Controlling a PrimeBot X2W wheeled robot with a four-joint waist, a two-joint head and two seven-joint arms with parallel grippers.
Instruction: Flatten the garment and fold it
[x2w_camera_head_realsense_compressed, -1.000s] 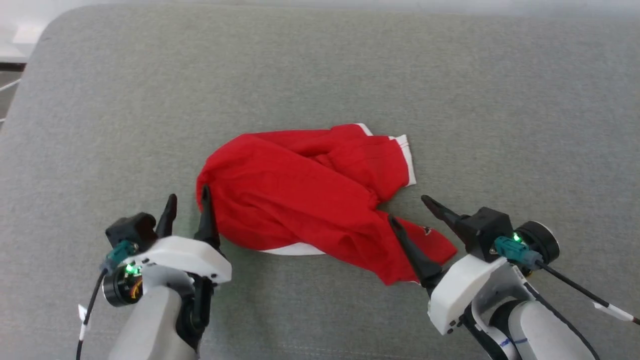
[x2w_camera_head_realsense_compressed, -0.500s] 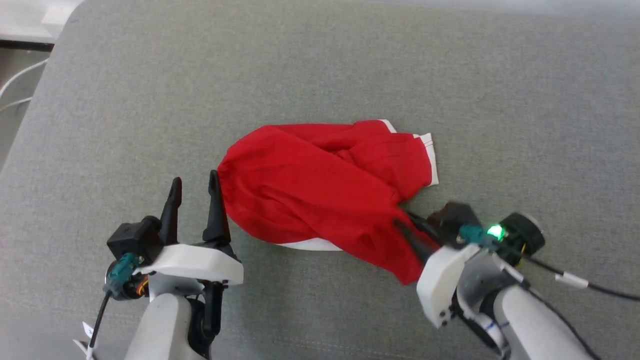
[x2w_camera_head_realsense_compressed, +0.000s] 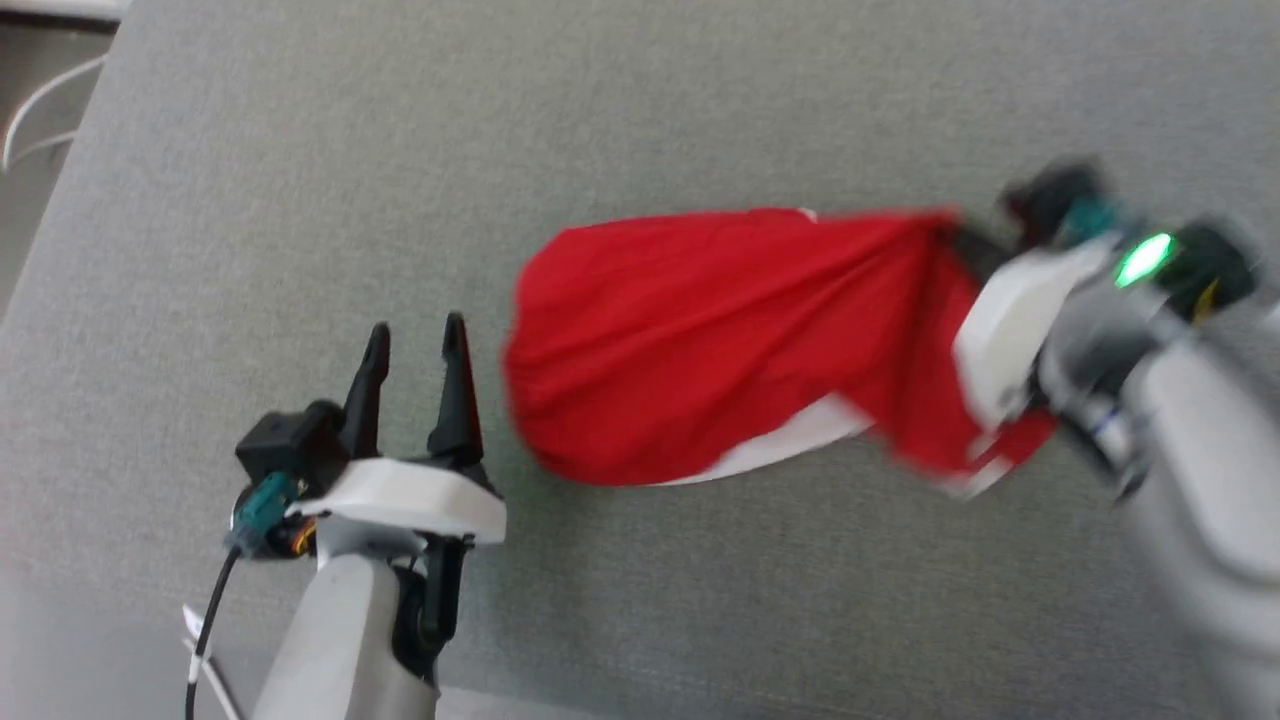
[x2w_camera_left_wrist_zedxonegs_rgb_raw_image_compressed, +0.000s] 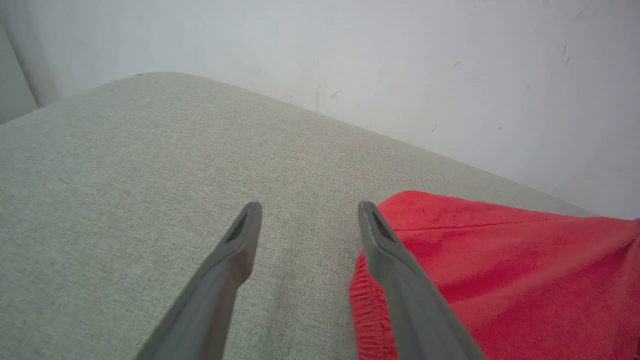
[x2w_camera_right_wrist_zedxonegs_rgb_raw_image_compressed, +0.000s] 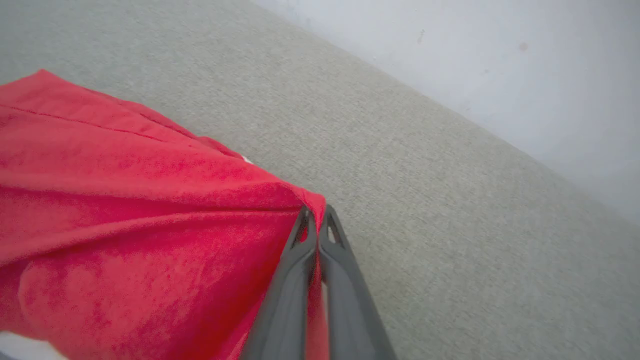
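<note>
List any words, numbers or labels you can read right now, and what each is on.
None can be read.
The red shorts: plain red cloth and white trim, blurred in the head view; no letters or numbers can be made out.
The grey cushion and the white wall: no writing.

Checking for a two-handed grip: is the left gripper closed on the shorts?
No, the left gripper stands open beside the shorts, grey upholstery showing between its fingers.
</note>
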